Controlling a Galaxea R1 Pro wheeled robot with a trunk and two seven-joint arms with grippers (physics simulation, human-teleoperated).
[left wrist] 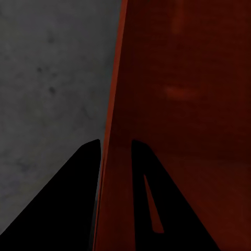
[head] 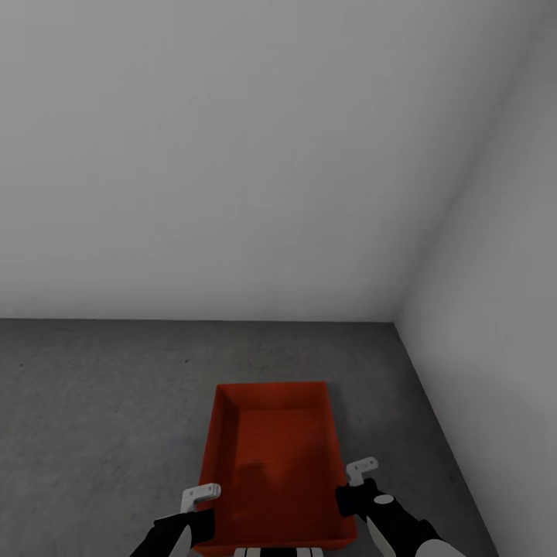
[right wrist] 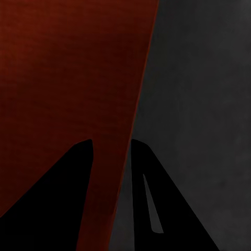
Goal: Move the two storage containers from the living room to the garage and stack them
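Garage floor (head: pixel 100 402) lies under the storage container (head: pixel 275 464), long axis running away from me toward the corner. I have my left tool (left wrist: pixel 116 149) clamped on its left wall and my right tool (right wrist: pixel 112 149) on its right wall, one finger inside, one outside.

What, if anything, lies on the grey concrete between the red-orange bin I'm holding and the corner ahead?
Nothing visible does. The red-orange open-top bin is held by both side walls, left gripper and right gripper each straddling a wall. The speckled grey concrete floor ahead runs bare to the white walls at the corner.
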